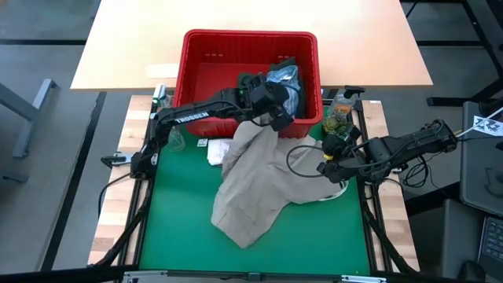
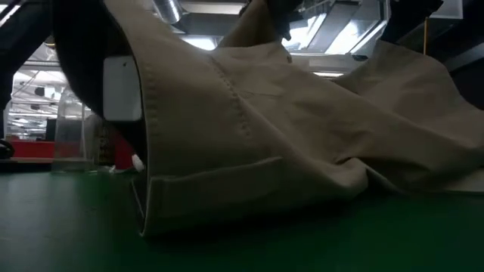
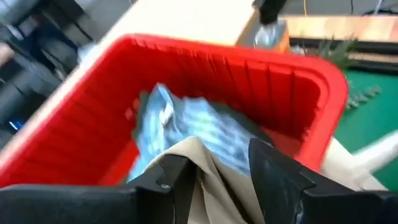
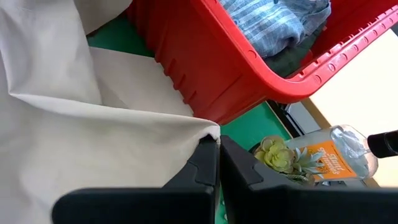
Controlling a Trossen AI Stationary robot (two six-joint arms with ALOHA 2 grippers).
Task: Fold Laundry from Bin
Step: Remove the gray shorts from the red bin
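Left gripper (image 1: 277,116) poised over the near rim of the bin (image 1: 196,59), fingers (image 3: 273,171) partly spread yet clamped on a fold of the tan garment (image 1: 255,185), the cloth rising between them in the left wrist view. Right gripper (image 1: 330,167) high over the green mat (image 1: 177,212), beside the bin's near right corner, fingertips (image 4: 208,163) pressed almost together and pinching a corner edge of the same tan garment. Between the two grippers, tan cloth draped from the bin's front wall down onto the mat, spreading toward the near edge of the table in a rumpled heap; seen from the low view as a broad slope of fabric with a seam and hem lying on the mat. Just beyond the left gripper, inside the bin, the blue-white striped shirt (image 3: 186,124) bunched against the right-hand wall, with a darker cloth beneath it showing in the right wrist view; colour of that darker piece hard to tell. Rest of the bin floor bare red. Beside the right gripper, outside the bin's corner, a small potted succulent (image 4: 280,157) and a clear bottle with an orange label (image 4: 339,155). Near the left arm's elbow, by the bin's front, a small white cloth (image 1: 216,151) on the mat, partly tucked under the tan garment's edge.
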